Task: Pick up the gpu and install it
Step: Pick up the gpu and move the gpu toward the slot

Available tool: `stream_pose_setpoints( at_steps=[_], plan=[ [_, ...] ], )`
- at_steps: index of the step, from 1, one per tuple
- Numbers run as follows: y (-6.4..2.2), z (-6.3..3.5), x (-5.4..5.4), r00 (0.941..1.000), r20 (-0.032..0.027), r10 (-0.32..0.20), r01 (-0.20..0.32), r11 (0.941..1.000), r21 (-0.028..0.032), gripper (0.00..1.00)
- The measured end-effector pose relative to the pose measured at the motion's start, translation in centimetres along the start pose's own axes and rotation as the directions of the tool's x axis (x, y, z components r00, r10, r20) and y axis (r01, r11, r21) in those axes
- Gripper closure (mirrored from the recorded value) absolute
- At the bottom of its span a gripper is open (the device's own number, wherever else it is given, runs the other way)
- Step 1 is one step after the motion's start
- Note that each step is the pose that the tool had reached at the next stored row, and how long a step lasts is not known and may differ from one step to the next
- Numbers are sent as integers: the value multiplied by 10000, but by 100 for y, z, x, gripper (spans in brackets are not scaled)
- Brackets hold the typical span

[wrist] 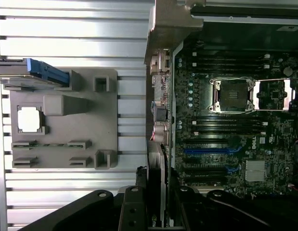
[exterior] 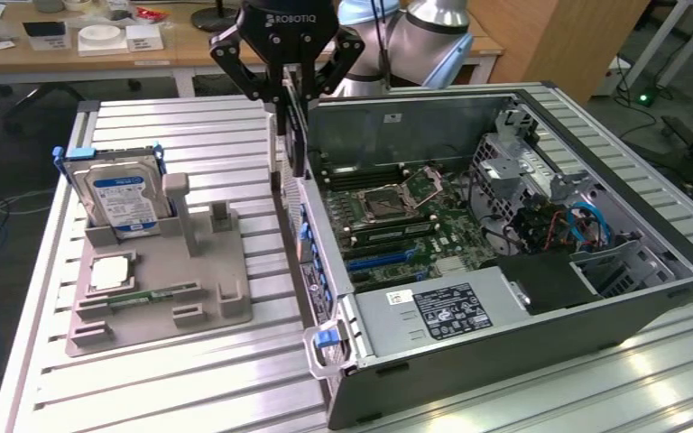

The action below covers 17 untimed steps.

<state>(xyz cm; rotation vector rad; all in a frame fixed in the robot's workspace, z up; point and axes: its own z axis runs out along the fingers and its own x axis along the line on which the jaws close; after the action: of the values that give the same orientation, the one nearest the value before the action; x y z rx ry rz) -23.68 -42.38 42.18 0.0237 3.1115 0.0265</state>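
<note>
The gpu (exterior: 288, 144) (wrist: 156, 163) hangs edge-on in my tool (exterior: 290, 101) (wrist: 156, 207), which I see clamped narrow on it, just above the rear wall of the open computer case (exterior: 617, 144), over the worktop (exterior: 166, 379).

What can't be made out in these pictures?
- The gpu: seen edge-on in both views, so its flat face is hidden; the pincer clamps it.
- The pincer's upper body: cut off by the exterior view's top edge.
- The hard drive: label print too small in the exterior view; cut off by the wrist view's edge.
</note>
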Motion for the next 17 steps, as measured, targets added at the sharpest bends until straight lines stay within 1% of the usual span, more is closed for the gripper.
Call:
stream_pose_setpoints(
  at_steps=[17],
  plan=[
    [2,4,-145,10000,-1,0,0,10000,0,73]
  ],
)
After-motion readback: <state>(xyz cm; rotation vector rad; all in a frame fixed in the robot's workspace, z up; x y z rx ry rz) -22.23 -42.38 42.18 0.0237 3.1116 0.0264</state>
